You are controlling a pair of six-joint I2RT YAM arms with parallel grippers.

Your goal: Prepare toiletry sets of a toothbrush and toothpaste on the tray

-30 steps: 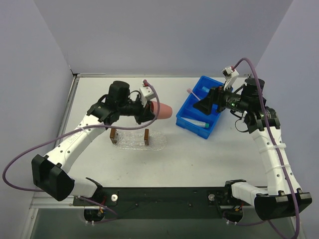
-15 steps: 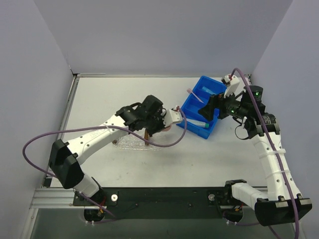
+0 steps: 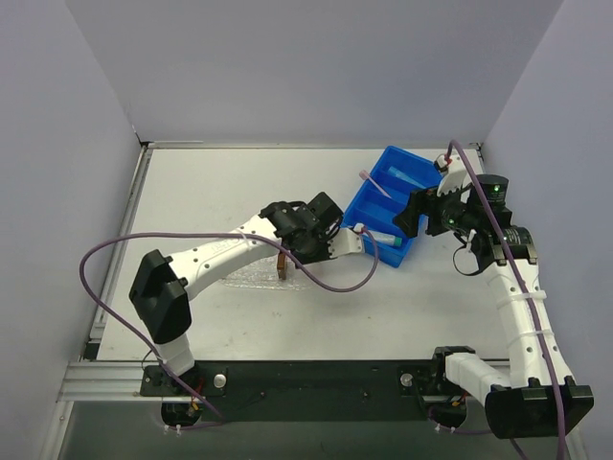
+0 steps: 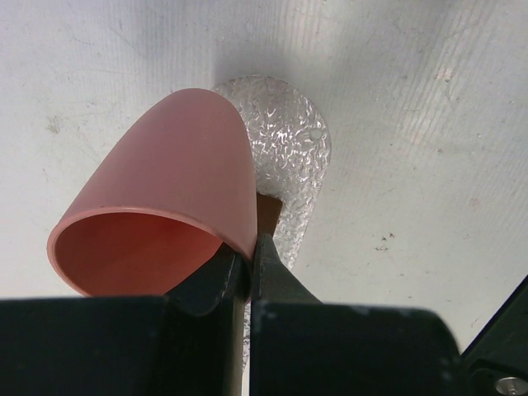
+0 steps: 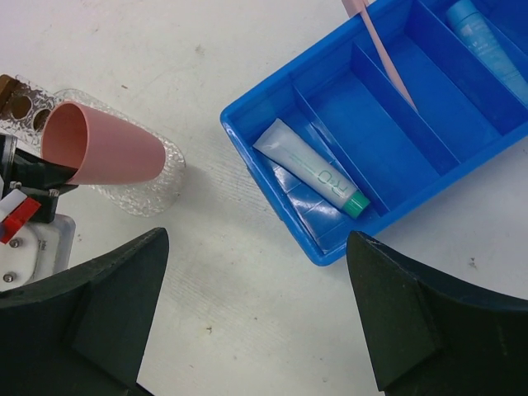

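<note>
On the pale grey worktop (image 3: 192, 192), left of its middle, the flat clear bumpy plastic oval tray (image 4: 290, 153) is lying with nothing from the sets on it. A brown block with round holes (image 5: 11, 93) is standing at one end of it. The left tool (image 4: 250, 252) is clamping the rim wall of a smooth pink plastic cup (image 4: 165, 190), which is hanging nearly upright, mouth up, just over the tray.

Toward the far right corner, the blue divided plastic bin (image 5: 289, 76) is sitting. In it, the thin pink toothbrush (image 5: 386, 58) is leaning over the rim. The whitish-grey toothpaste tube with a teal cap (image 5: 309, 172) is lying in the nearest end compartment. The light blue toothpaste tube (image 5: 487, 45) is lying in the farthest one.

The right tool (image 5: 256, 239) is hovering above the bin's near corner, its jaws spreading wide and gripping nothing.
</note>
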